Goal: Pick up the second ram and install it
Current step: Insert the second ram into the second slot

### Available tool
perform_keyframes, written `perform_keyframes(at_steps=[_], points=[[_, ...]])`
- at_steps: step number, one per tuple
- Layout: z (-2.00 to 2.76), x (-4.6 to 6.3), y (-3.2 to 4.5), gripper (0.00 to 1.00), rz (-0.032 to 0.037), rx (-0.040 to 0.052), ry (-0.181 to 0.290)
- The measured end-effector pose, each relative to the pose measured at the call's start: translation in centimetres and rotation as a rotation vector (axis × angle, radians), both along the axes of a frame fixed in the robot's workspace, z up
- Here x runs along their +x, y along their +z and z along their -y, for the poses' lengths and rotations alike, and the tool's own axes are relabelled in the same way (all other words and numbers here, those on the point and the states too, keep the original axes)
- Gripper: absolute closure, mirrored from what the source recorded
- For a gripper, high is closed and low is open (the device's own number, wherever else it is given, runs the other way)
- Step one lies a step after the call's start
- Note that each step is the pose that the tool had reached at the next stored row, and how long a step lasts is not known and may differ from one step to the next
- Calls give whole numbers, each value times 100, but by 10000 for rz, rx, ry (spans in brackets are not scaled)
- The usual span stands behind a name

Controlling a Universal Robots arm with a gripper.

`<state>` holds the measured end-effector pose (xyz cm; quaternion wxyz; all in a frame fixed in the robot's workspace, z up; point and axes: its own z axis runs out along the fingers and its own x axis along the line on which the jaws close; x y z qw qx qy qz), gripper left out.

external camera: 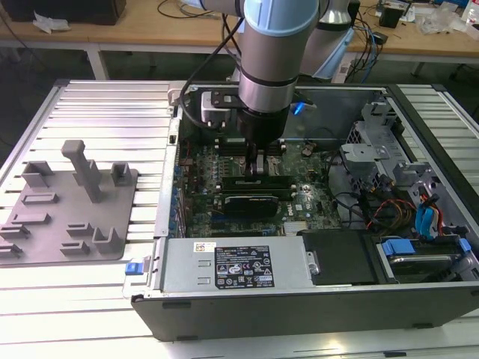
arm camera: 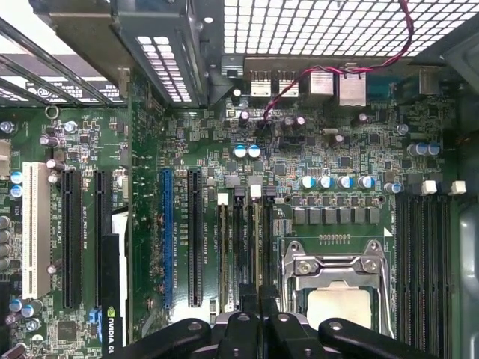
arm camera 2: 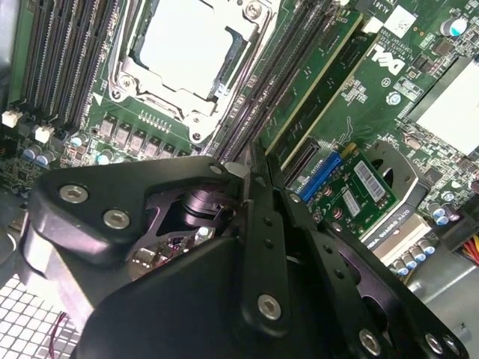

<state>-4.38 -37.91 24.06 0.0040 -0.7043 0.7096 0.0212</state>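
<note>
Down among the memory slots just beside the CPU socket [arm camera 2: 187, 52], the gripper [arm camera 2: 251, 166] stands upright with its jaws drawn together; whether they pinch anything is hidden by its own body. What I take for the second ram [arm camera 2: 318, 84], a thin grey-green board, stands on edge in a slot farther from the socket, parallel to it as seating demands. Beyond it lies the black oblong card [external camera: 254, 203]. The computer case [external camera: 299, 299] lies open side up, so the arm can reach down. It rests on a slatted metal table [external camera: 112, 105], the grey holder plate [external camera: 67, 217] well apart from the socket. Wooden benches [external camera: 150, 30] stand behind.
</note>
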Motion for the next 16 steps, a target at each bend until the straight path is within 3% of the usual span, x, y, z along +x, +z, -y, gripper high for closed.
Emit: perform_keyframes(at_steps=[16], points=[[1,-1,-47,91,-2,-4,0]])
